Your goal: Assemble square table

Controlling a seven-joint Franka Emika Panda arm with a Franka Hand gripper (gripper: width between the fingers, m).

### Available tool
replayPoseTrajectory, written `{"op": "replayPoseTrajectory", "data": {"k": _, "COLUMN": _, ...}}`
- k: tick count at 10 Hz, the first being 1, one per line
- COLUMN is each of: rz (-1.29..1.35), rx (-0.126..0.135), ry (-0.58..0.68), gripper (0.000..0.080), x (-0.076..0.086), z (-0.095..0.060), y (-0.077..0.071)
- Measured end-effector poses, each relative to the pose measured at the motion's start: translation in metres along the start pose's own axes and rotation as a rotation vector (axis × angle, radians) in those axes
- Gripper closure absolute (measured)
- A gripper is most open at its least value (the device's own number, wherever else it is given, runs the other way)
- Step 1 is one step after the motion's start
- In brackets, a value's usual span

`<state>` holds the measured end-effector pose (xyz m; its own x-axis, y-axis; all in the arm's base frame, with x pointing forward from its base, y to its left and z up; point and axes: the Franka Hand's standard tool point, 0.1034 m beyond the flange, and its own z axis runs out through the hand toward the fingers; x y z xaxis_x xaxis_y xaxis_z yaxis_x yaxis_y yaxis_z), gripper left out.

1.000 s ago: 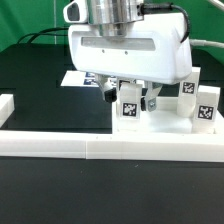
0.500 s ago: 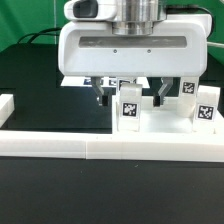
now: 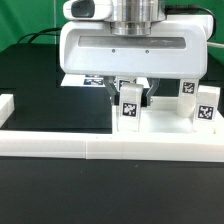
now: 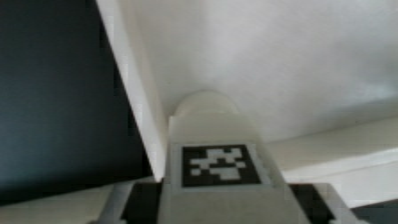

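Claw (image 3: 130, 98) vertical, fingers clamping upright leg block (image 3: 129, 110).

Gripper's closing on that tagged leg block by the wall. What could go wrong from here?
1. The gripper fingers flank the small white tagged leg block, which stands on the white square table slab; an off-centre squeeze may tilt it.
2. Other tagged leg blocks stand close; lifting might knock them.
3. The low white border wall runs just in front, leaving little room.

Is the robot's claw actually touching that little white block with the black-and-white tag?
Touching. In the exterior view the gripper has its fingers pressed against both sides of the leg block, with no gap visible.
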<state>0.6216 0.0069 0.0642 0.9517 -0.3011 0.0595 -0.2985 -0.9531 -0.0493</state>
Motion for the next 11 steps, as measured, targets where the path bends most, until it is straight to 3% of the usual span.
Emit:
{"op": "replayPoseTrajectory", "data": {"k": 2, "rz": 0.215, "rx": 0.005, "ry": 0.021, "gripper": 0.0511, "x": 0.0018, "z": 0.0001, "y": 0.0032}}
{"op": "replayPoseTrajectory", "data": {"k": 5, "rz": 0.747, "rx": 0.002, "ry": 0.033, "gripper": 0.0511, "x": -0.0002, "z": -0.0004, "y": -0.001}}
{"op": "replayPoseTrajectory", "data": {"k": 7, "rz": 1.146, "rx": 0.035, "ry": -0.003, "gripper": 0.0511, "x": -0.0008, "z": 0.0019, "y": -0.0029}}
{"op": "replayPoseTrajectory", "data": {"k": 11, "rz": 1.401, "rx": 0.05, "ry": -0.014, "gripper": 0.0509, "x": -0.0005, "z": 0.0021, "y": -0.0035}}
